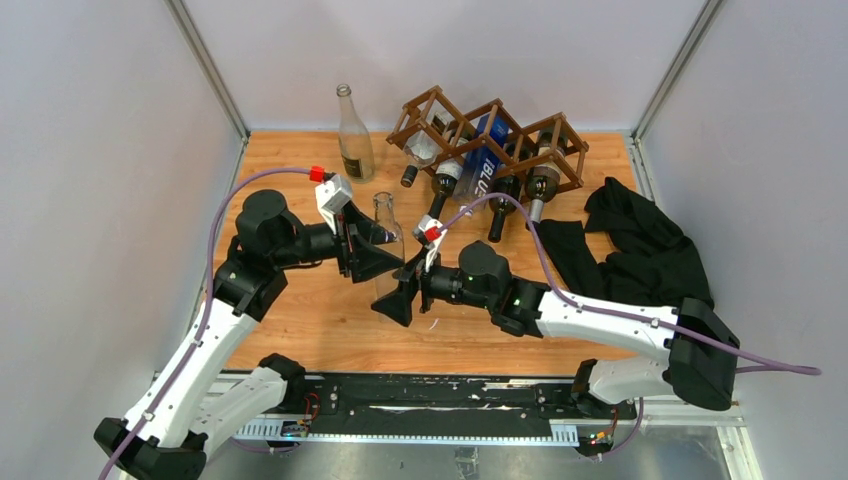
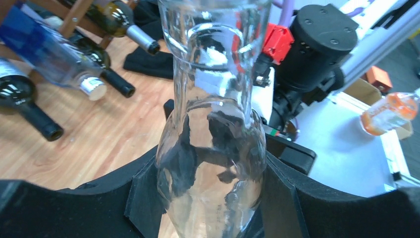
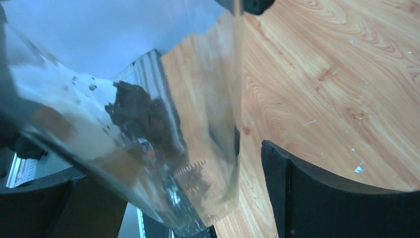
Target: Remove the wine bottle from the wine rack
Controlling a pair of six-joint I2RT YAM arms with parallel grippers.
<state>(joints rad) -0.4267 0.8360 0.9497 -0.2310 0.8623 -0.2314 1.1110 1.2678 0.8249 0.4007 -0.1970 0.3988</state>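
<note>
We see the clear wine bottle (image 1: 385, 215) out of the wine rack (image 1: 520, 130) and well apart from it, standing roughly upright over the middle of the table (image 1: 300, 320), between the two arms. The left jaws are closed on it: in the left wrist view the black pads (image 2: 143, 193) press against both sides of the bottle's rounded shoulder, with the neck rising straight up from between them. The right jaws stand wide open low down on the same bottle. The right wrist view shows bare wood between the glass and the finger (image 3: 322, 198) on the right of that view, so they grip nothing. The bottle's base is off the table. The rack sits at the far edge and holds several dark bottles (image 1: 543, 185) and a blue one (image 1: 484, 160), their necks pointing towards the arms. A second clear bottle (image 1: 354, 135) stands upright just left of the rack. A black cloth (image 1: 640, 245) lies crumpled on the right side of the table, near the right arm.
</note>
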